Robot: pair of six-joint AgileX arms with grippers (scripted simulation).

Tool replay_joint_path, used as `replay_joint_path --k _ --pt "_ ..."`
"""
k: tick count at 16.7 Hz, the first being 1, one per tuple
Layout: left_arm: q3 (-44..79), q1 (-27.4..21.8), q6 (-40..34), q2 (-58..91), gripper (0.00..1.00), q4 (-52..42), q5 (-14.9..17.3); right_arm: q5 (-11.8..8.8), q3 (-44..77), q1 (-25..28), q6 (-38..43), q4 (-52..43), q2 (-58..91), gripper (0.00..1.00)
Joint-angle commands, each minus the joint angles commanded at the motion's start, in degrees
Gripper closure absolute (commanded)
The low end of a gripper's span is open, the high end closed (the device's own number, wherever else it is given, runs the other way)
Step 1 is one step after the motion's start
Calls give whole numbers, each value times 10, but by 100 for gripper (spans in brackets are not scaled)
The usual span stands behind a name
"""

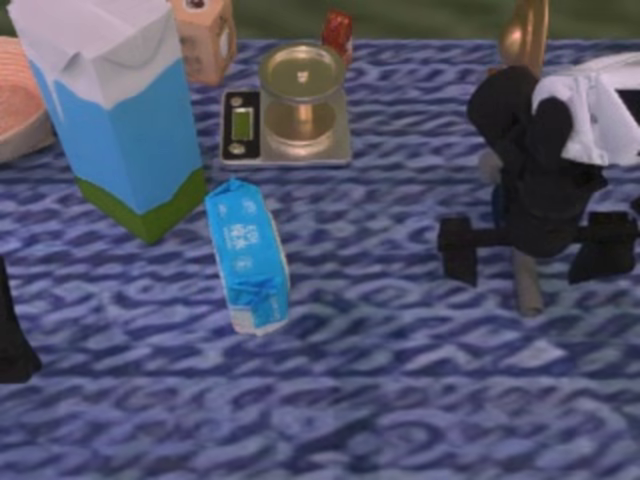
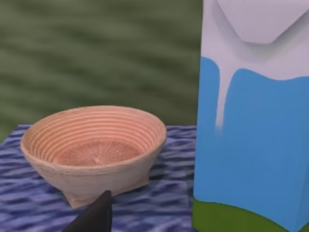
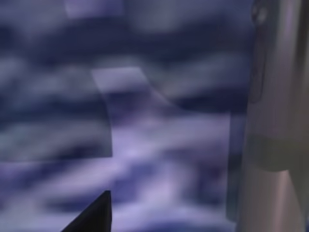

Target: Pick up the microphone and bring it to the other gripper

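Right gripper (image 1: 537, 250) hangs low over the counter (image 1: 400, 400) at right, fingers spread wide either side of the microphone (image 1: 525, 285), whose slim grey handle pokes out below the wrist toward the near edge; head is hidden under the arm. Jaws straddle but don't yet clamp the handle, so the pick looks set up, not made. Rt wrist view shows the grey handle (image 3: 275, 145) close up against the blue cloth. Left gripper (image 1: 12, 340) sits parked at far left edge, state can't be told. Blue packet (image 1: 248, 255) lies mid-counter, its white print too small to read; milk carton (image 1: 115, 110) stands tall at left beside a woven bowl (image 2: 94, 145); kitchen scale (image 1: 287, 110) at back, display unreadable. Golden stand (image 1: 525, 35) rises behind the rt arm.
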Motion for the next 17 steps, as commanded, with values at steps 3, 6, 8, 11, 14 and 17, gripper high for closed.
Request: replay_joint_path --k 3,6,8,11,14,17 --pt "0 0 0 0 0 0 0 0 -34 -5 -5 66 32 0" --pt "0 0 0 0 0 0 0 0 -43 -7 -6 81 41 0" --pt "0 0 0 0 0 0 0 0 -43 -7 -6 81 41 0" --pt "0 0 0 0 0 0 0 0 -43 -7 -6 81 41 23" --pt "0 0 0 0 0 0 0 0 -43 -7 -6 81 41 45" --pt "0 0 0 0 0 0 0 0 -43 -7 -6 81 41 68"
